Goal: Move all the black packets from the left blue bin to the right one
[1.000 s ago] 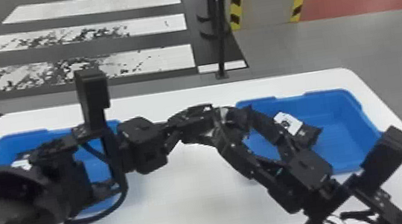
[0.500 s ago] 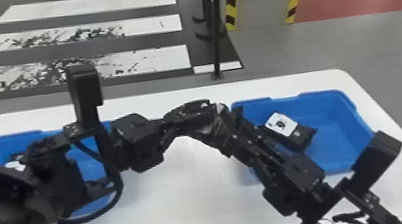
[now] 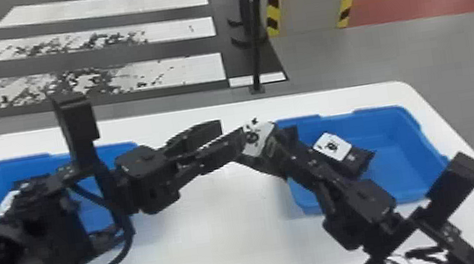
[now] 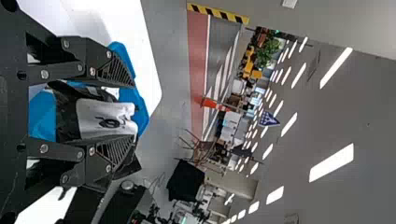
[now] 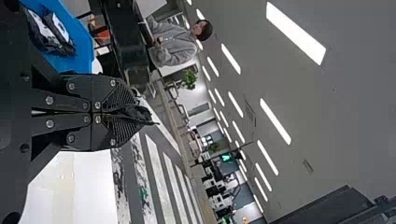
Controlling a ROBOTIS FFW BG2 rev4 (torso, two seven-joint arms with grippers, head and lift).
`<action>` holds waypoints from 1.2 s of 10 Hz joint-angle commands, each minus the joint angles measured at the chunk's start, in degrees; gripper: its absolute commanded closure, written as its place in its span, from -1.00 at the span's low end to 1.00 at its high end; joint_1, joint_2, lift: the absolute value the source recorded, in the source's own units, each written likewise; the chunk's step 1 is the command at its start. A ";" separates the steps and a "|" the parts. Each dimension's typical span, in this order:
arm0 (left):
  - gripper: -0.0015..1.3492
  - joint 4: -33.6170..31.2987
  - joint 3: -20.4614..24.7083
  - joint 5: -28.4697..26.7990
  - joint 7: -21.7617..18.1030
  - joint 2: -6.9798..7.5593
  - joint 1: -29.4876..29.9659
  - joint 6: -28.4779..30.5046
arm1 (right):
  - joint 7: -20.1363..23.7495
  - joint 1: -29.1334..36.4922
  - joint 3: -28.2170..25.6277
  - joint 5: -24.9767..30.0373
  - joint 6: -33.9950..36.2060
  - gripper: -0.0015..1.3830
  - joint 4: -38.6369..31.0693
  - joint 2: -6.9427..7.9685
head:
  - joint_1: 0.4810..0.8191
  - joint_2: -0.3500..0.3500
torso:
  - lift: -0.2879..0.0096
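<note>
Left of the right bin (image 3: 397, 142), we are pinching a packet (image 3: 257, 137) in our right gripper (image 3: 272, 143) and holding our left gripper (image 3: 232, 130) spread; inside the bin, another packet (image 3: 333, 147) is lying.

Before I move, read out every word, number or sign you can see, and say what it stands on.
No text can be read.
Packet in right hand: label marks too small.
Top packet in right bin: label marks too small.
Blue sign behind: white marks, too small.
</note>
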 commanded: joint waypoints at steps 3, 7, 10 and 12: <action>-0.76 -7.42 10.29 -1.35 0.41 -0.83 7.81 1.05 | -0.10 -3.94 -11.27 4.68 0.13 0.85 4.66 0.59 | 0.27 -0.23 | -0.31; -0.75 -12.62 19.09 -1.80 0.85 -2.06 13.57 2.18 | -1.15 -11.96 -19.84 11.88 1.26 0.85 17.32 -0.64 | 0.27 -0.36 | -0.31; -0.75 -13.60 21.95 -2.60 0.85 -2.41 15.26 2.88 | -1.51 -13.08 -22.24 13.59 1.54 0.05 20.69 -0.81 | 0.27 -0.45 | -0.31; -0.74 -13.60 24.92 -4.89 0.85 -2.76 15.26 5.69 | -2.30 -8.86 -22.47 14.39 1.54 -0.69 15.21 -0.20 | 0.27 -0.44 | -0.31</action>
